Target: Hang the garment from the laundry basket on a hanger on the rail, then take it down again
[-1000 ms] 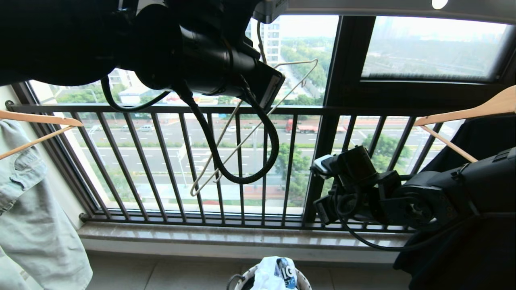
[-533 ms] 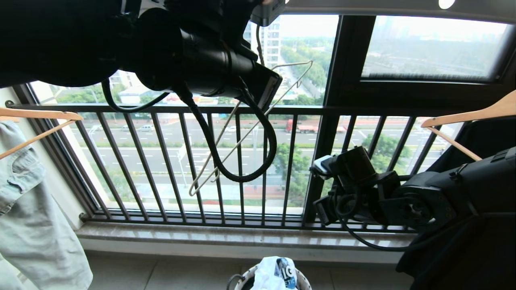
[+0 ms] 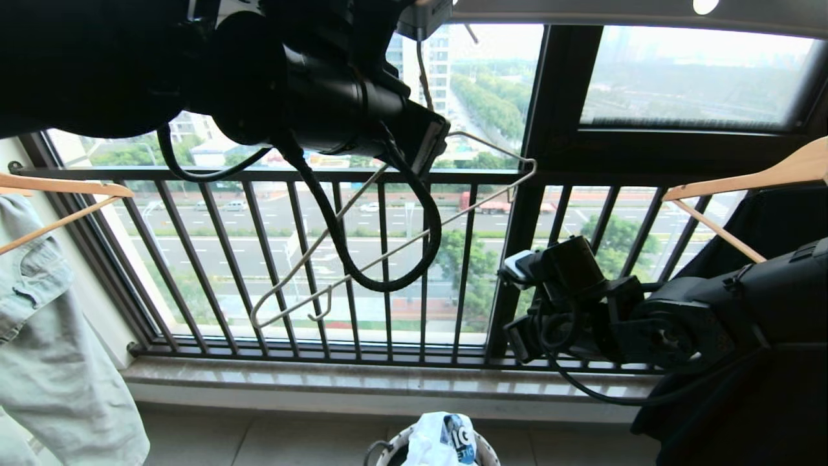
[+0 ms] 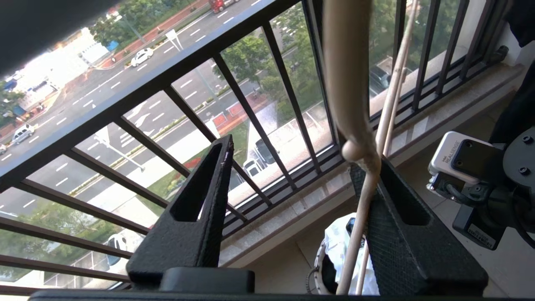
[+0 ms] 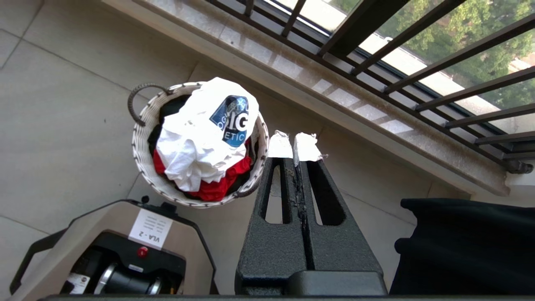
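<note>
The white garment (image 5: 196,133) with its blue print lies crumpled on top of the laundry basket (image 5: 140,154) on the floor, also seen low in the head view as garment (image 3: 427,440) and basket (image 3: 388,453). The cream wire hanger (image 3: 388,252) dangles tilted before the window, its hook hidden behind my raised left arm (image 3: 323,97). My left gripper (image 4: 294,154) is open, with the hanger (image 4: 368,188) leaning on the inner face of one finger. A grey rail (image 3: 582,10) crosses the top. My right gripper (image 5: 294,144) is shut and empty, beside the basket.
A wooden hanger with a pale denim garment (image 3: 45,323) hangs at the left, another wooden hanger (image 3: 744,181) with a black garment (image 3: 744,421) at the right. The black window railing (image 3: 259,175) and stone sill (image 3: 388,382) stand ahead. The robot base (image 5: 125,246) sits on the near side of the basket.
My left gripper has opened. The hanger has swung to a flatter tilt, its low end moving left and its upper arm end dropping to the right. The right arm has kept still.
</note>
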Controlling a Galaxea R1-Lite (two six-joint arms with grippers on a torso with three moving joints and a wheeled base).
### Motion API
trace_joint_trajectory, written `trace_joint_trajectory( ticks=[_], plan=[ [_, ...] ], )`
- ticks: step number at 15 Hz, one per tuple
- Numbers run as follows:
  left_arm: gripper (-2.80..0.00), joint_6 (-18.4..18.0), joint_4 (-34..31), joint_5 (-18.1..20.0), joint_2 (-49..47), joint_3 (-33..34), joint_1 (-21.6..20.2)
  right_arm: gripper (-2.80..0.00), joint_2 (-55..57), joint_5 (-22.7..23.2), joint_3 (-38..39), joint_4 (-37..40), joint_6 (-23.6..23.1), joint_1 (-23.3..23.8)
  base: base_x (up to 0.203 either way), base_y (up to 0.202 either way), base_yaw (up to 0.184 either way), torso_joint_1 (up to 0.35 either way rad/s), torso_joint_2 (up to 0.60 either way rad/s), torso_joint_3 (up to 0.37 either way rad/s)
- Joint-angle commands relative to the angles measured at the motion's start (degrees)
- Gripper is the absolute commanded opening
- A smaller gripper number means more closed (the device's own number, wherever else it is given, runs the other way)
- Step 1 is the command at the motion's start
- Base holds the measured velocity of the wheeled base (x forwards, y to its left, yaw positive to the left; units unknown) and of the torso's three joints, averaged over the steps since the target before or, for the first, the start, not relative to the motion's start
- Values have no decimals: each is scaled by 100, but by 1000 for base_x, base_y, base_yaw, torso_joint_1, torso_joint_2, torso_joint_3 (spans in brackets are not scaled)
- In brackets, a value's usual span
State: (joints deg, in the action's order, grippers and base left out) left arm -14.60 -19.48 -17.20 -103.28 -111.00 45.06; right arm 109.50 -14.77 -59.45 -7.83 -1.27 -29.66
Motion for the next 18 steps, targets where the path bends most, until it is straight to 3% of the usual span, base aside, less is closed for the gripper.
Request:
trace_joint_trajectory(
  ticks=[1, 5, 9, 13, 14, 18],
  plan=[
    [0, 95, -20, -9, 179, 8, -6, -280, -8, -9, 13, -30, -5, 34, 0, 0, 0, 0, 0, 0],
    [0, 595, -29, 90, 1007, 537, -43, -280, 1, -9, 22, -25, -14, 50, 0, 0, 0, 0, 0, 0],
    [0, 958, -29, 617, 2231, 1667, -81, -280, 1, -9, 48, -34, -40, 58, 0, 0, 0, 0, 0, 0],
    [0, 1353, -16, 701, 3211, 2777, -98, -280, 1, -9, 62, -34, -49, 65, 0, 0, 0, 0, 0, 0],
    [-280, 1390, -14, 705, 3430, 3024, -130, -280, 1, -9, 65, -34, -49, 56, 0, 0, 0, 0, 0, 0],
    [-280, 1458, -9, 722, 4065, 3993, -312, -280, -533, -64, 441, -36, -38, 65, 0, 0, 0, 0, 0, 0]
  ],
)
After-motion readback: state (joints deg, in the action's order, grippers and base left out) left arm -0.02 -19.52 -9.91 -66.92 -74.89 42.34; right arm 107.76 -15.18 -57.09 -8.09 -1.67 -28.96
